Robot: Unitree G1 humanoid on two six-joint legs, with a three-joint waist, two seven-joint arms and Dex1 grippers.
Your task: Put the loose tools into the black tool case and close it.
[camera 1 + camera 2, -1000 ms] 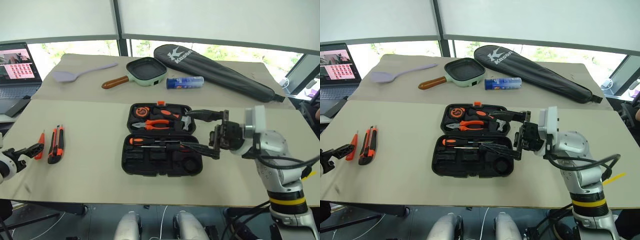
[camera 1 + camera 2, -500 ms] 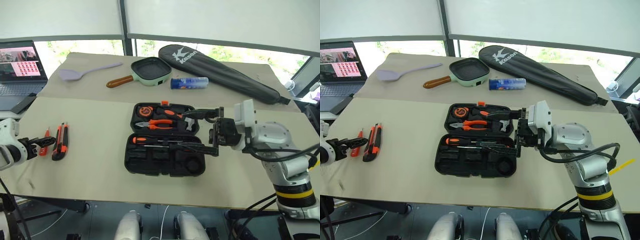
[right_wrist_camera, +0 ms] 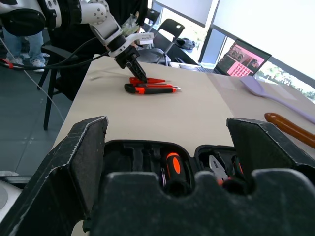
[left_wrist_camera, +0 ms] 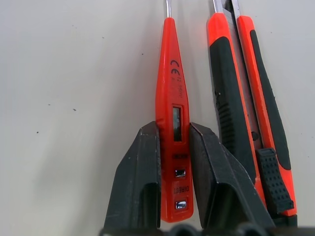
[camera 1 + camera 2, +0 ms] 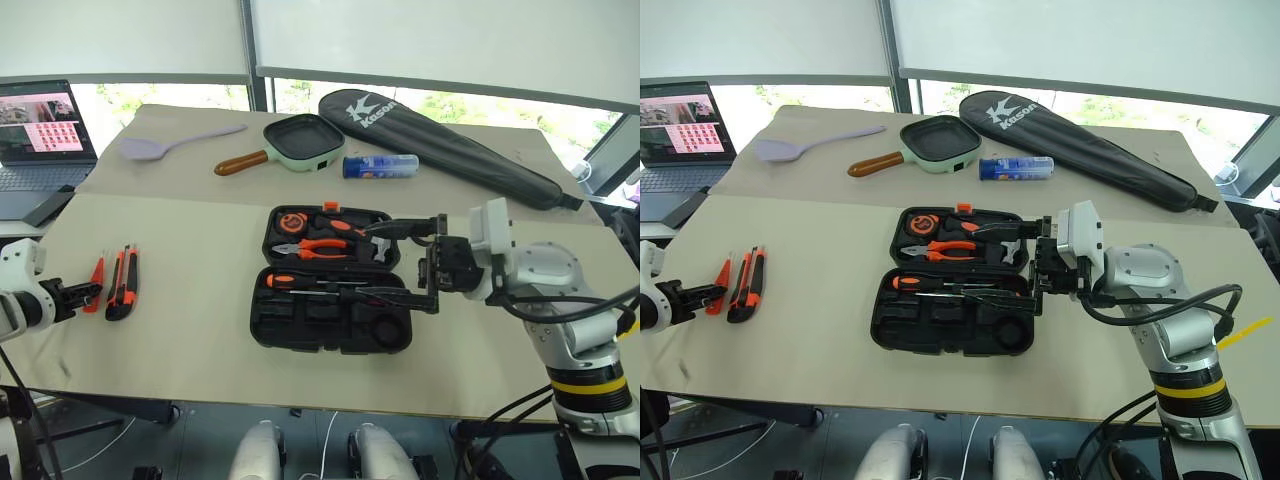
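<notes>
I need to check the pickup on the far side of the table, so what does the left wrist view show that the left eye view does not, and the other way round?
Left wrist view alone: the printed markings and small window on the orange pen-like screwdriver, with the left gripper closed against its sides.

Left eye view alone: the open black tool case, the right gripper open beside it, the green pan, lilac spatula and racket bag.

Both: the pen-like screwdriver lying beside the utility knife on the table.
</notes>
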